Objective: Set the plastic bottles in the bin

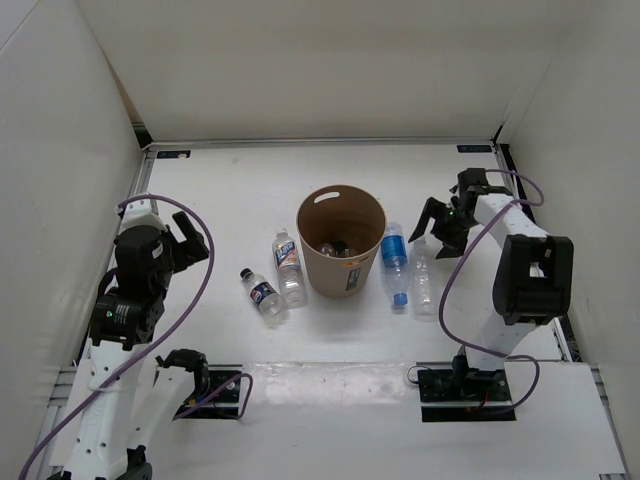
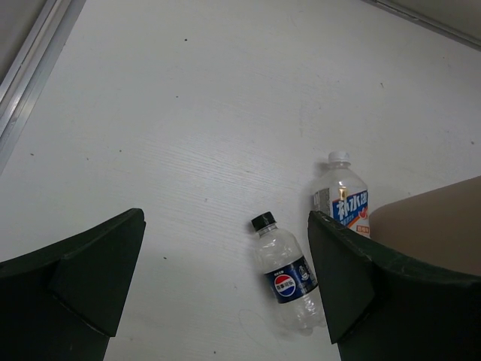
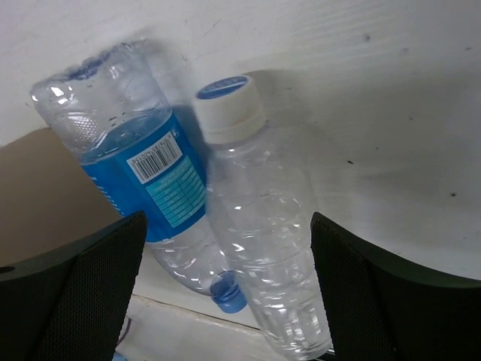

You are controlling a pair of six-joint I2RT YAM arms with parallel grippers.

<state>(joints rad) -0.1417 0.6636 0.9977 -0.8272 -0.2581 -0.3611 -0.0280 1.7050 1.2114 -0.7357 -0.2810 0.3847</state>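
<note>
You have four plastic bottles to count, all lying flat on the white table (image 1: 230, 190), two on each side of the one bin (image 1: 341, 240). Left of the bin, the black-capped bottle (image 2: 289, 282) carries a dark blue label with the round Pepsi logo. Just beside it, the white-capped bottle (image 2: 342, 199) has a blue-and-white label with Chinese characters, of which 水 is readable. Right of the bin, the blue-capped bottle (image 3: 150, 180) wears a bright blue label with a white barcode panel, its print too small to read. The plain bottle (image 3: 263, 241) lies against it, with no label and a white cap with a blue disc on top. The tan bin stands upright between the pairs, with a small dark grey label (image 1: 352, 280) on its near side that you cannot read. Your left gripper (image 1: 185, 240) is spread wide and empty, well apart from the bottles. Your right gripper (image 1: 438, 228) is also spread wide, holding nothing, above the right-hand pair.
</note>
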